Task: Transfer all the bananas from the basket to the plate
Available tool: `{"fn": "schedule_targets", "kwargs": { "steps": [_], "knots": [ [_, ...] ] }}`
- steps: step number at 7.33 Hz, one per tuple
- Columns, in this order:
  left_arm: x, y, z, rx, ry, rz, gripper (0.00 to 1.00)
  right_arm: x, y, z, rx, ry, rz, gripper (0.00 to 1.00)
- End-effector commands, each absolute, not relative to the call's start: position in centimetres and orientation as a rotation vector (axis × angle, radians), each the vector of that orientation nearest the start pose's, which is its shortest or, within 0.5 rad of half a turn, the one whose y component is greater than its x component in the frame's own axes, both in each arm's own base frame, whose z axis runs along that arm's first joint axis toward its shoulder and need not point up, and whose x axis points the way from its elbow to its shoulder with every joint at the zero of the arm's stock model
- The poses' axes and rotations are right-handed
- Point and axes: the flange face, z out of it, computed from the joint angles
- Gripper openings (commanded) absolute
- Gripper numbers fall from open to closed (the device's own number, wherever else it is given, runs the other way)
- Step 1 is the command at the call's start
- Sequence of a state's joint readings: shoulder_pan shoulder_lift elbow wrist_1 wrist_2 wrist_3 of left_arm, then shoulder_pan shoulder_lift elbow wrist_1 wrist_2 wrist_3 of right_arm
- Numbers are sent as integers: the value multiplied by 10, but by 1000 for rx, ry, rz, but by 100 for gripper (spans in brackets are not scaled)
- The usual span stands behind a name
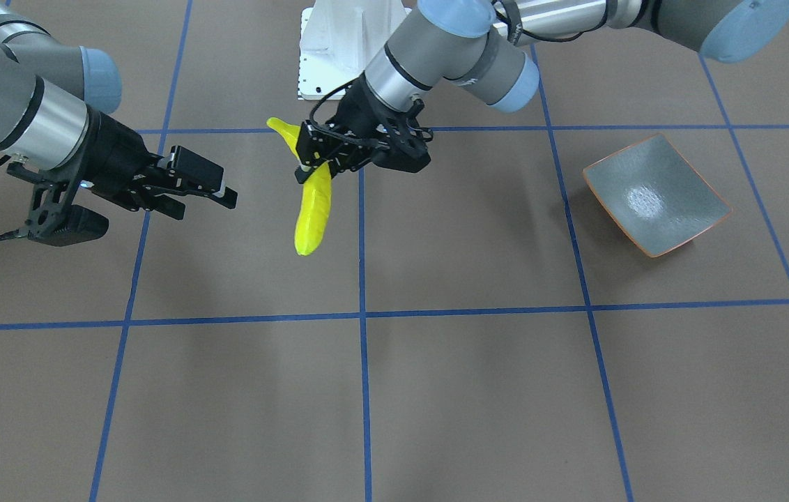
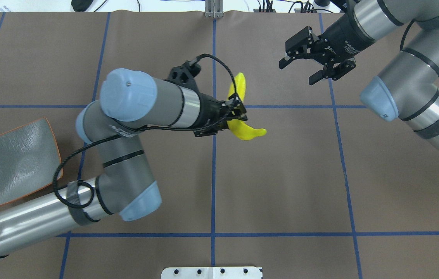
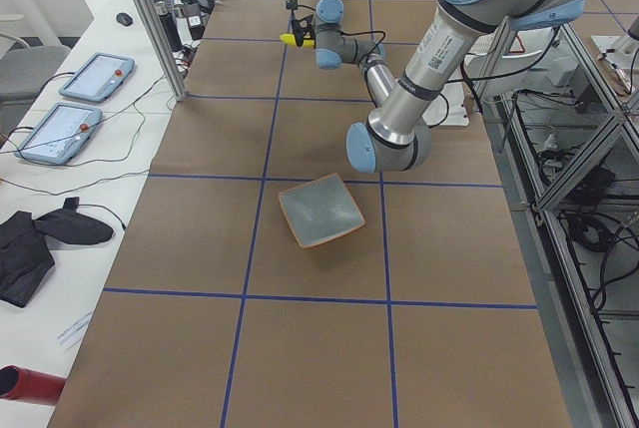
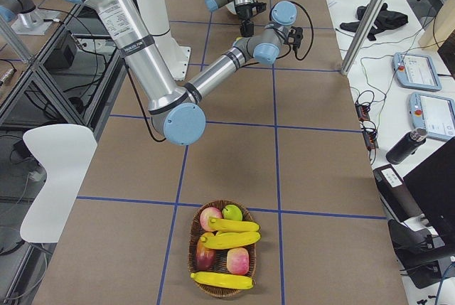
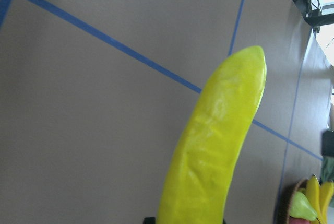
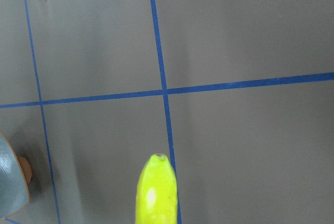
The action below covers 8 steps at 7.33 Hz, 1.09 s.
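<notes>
The round woven wicker basket (image 4: 192, 252) is set on the brown tabletop w/ blue tape grid (image 1: 436, 390), at the end farthest from the square-ish grey-green glazed plate w/ orange-brown rim (image 1: 673, 223). Apples, a pear and three more yellow bananas (image 4: 229, 239) are seen in the basket; nothing is seen on the plate. One bright yellow, curved, plastic-looking banana (image 1: 314, 209) is held above the tabletop, well apart from the plate, btwn plate and basket. It is held by the left jaws, which are clenched on it. The right jaws, beyond the banana from the plate, are spread and empty.

Handling (judged): prob. light, stiff and hollow, w/ a smooth skin that is slippery under hard pads. Pivoting in a two-point pinch is invited by the curve. The grip is seen approx. a third along from the thin end, so the long part hangs free and may swing. A hold across mid-length would be steadier. Sliding could be allowed by the plate's glazed, upturned sides, so a low release is advised.

Hidden: the basket is cut off entirely from the overhead and front views, and only a sliver is caught by the left wrist cam. Pad contact is masked by the jaws' housing. The banana's height over the tabletop cannot be told.
</notes>
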<state>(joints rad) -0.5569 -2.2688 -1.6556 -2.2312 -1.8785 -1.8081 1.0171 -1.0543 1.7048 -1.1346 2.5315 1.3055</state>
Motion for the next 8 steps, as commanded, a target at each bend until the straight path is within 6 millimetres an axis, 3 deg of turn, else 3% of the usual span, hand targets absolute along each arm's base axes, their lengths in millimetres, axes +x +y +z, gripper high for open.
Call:
{"fn": "schedule_targets", "kwargs": {
  "steps": [1, 4, 6, 8],
  "knots": [
    [414, -444, 216, 16, 1344, -541, 0, -260, -570, 245, -45, -1271, 194, 100],
    [319, -434, 340, 16, 1144, -700, 0, -251, -585, 272, -24, -1228, 246, 100],
    [269, -412, 399, 0, 1039, -770, 0, -252, -591, 278, -15, -1212, 263, 100],
    [242, -411, 433, 32, 971, -765, 0, -253, -592, 279, -14, -1208, 266, 100]
  ]
}}
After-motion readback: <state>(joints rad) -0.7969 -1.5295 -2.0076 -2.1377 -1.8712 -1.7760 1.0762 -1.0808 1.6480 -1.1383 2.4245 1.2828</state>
